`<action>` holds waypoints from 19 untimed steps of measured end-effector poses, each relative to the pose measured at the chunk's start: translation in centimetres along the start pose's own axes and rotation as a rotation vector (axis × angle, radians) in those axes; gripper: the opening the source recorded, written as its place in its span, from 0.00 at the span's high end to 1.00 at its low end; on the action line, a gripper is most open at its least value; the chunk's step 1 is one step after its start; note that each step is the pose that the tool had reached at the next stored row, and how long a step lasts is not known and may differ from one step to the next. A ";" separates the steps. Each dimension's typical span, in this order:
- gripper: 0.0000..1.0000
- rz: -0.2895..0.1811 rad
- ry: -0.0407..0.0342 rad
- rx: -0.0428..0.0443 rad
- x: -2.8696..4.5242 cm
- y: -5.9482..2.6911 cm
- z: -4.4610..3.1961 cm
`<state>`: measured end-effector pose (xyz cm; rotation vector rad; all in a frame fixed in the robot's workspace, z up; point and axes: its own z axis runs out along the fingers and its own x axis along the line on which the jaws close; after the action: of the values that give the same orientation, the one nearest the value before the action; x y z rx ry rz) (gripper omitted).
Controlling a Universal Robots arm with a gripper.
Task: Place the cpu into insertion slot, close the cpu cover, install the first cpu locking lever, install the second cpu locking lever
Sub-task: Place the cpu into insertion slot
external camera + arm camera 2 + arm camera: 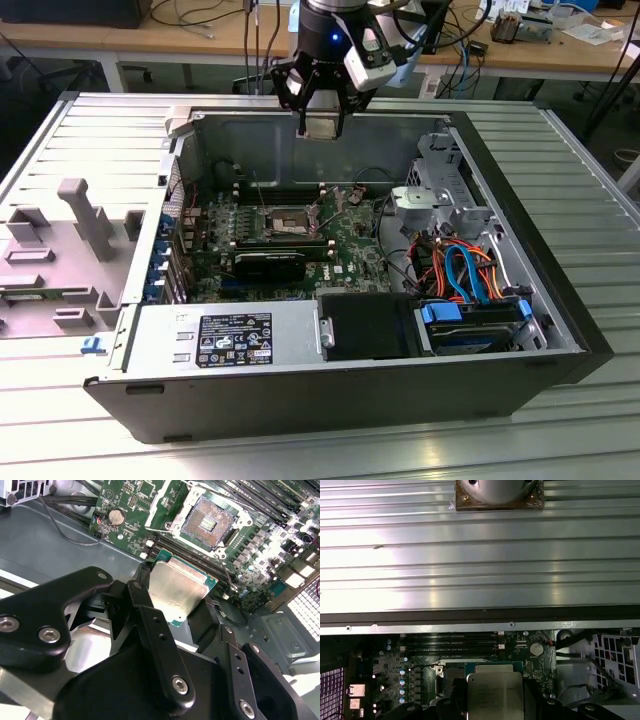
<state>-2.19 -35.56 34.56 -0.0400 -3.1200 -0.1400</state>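
Your black two-fingered gripper [320, 112] is clamped on the cpu, a flat square chip with a silvery-grey metal top [321, 130], pinching it by two opposite edges. It hangs well above the insertion slot, the square socket with a dark centre and silver rim [285, 222], which lies uncovered.

I judge the thin edge grip to be the weak point. A tilt or slip, or a skewed descent, could drive a corner into the socket's contacts. The long black memory stick [285, 243] just beside the socket leaves your fingers little room.

The open dark-grey computer case [560, 260] holds the green circuit board [350, 245], a silver power supply box [225, 338], a black drive bay [365, 325] and orange and blue cables [465, 270]
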 end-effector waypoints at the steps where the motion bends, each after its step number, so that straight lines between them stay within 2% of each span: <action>1: 0.45 0.000 0.0000 0.0000 0.00 -0.01 0.01; 19: 0.45 0.000 0.0000 0.0000 -0.01 -0.25 0.29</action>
<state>-2.18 -35.79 34.25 -0.0400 -3.1200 -0.1400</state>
